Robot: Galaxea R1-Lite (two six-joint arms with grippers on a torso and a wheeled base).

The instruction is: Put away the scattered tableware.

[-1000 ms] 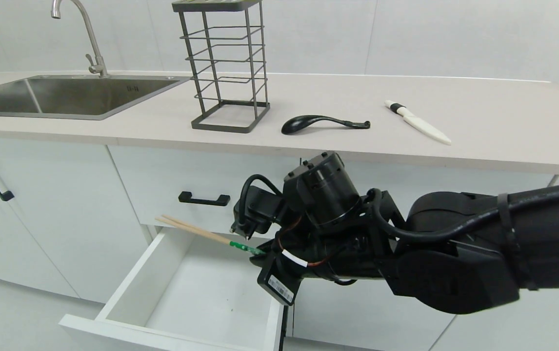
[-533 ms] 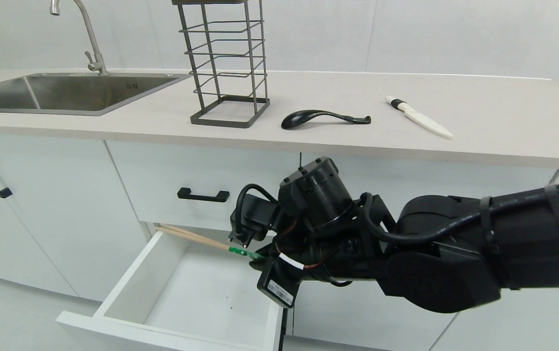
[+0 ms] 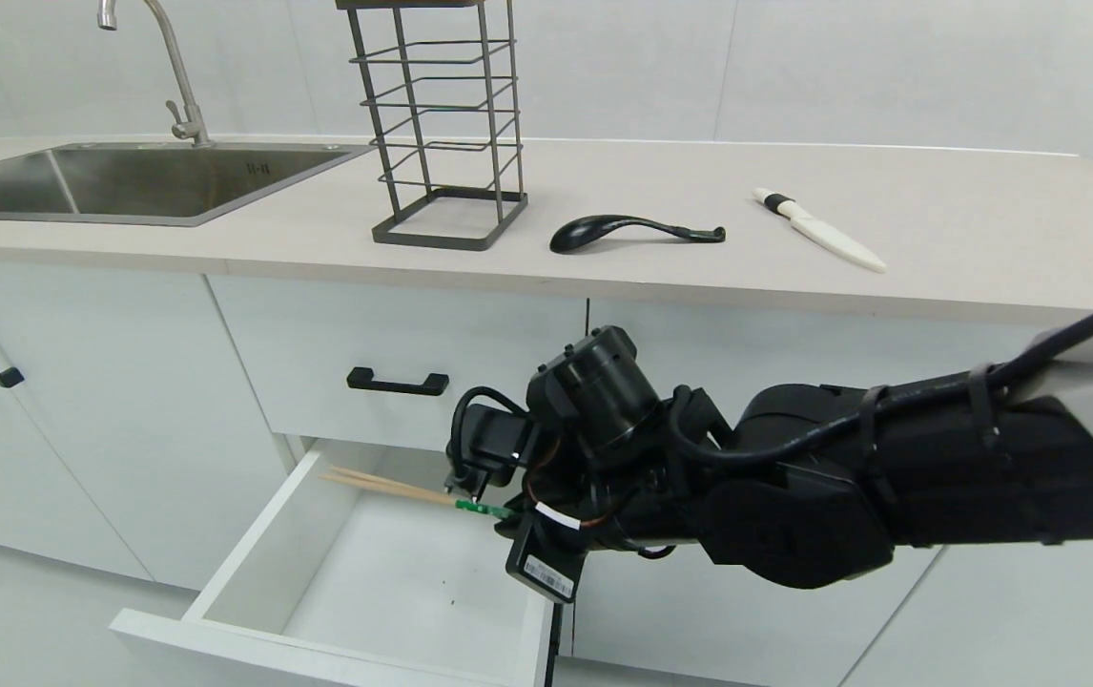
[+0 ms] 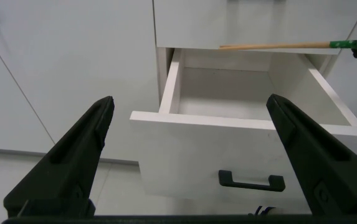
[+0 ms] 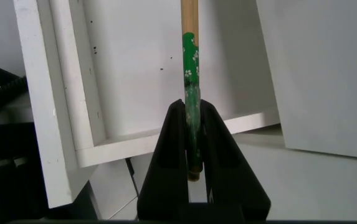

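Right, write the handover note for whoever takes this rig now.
Right tool: shut on the chopsticks, held over the open drawer.
Left tool: open, holding nothing, facing the drawer front.
Done: drawer open, chopsticks picked up.
Left: release the chopsticks into it, then stow the black spoon and white knife lying on the counter.

Head camera: high, facing forward and down over tabletop (image 3: 661,181) and open drawer (image 3: 394,582). Left wrist: low, facing drawer front. Right wrist: close above drawer. All share drawer.
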